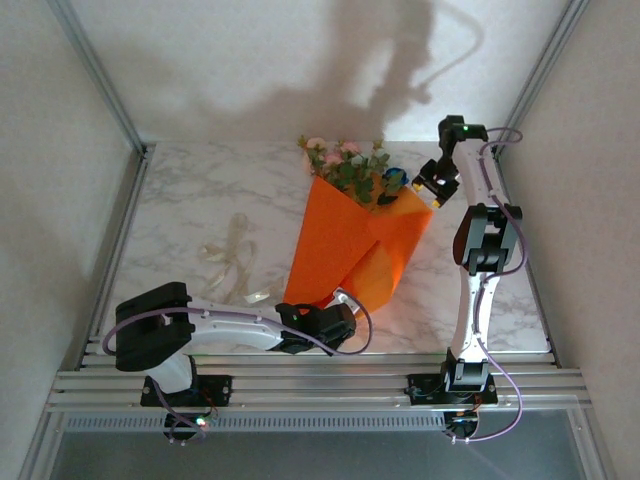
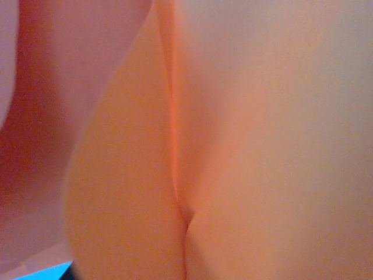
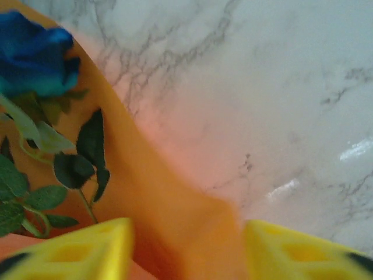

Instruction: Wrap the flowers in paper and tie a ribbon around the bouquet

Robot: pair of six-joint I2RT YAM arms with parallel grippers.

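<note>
Orange paper [image 1: 350, 245] half coned around flowers [image 1: 350, 170] mid-table [image 1: 200, 195], ribbon [image 1: 235, 262] loose to its left; left gripper [image 1: 335, 322] clamped on the paper's near tip, right gripper [image 3: 186, 245] jaws apart astride the far right flap, so hold the tip firm and wrap the right flap across without dragging the fold.

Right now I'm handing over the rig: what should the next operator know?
left gripper: shut, pinching the paper at the cone's narrow end.
right gripper: open, fingers either side of the paper's top right edge.
flowers: inside the half-formed orange cone.
ribbon: loose on the table, left of the cone.
Done: the left side is folded over.
To do: wrap the right flap across, tie the ribbon.
</note>
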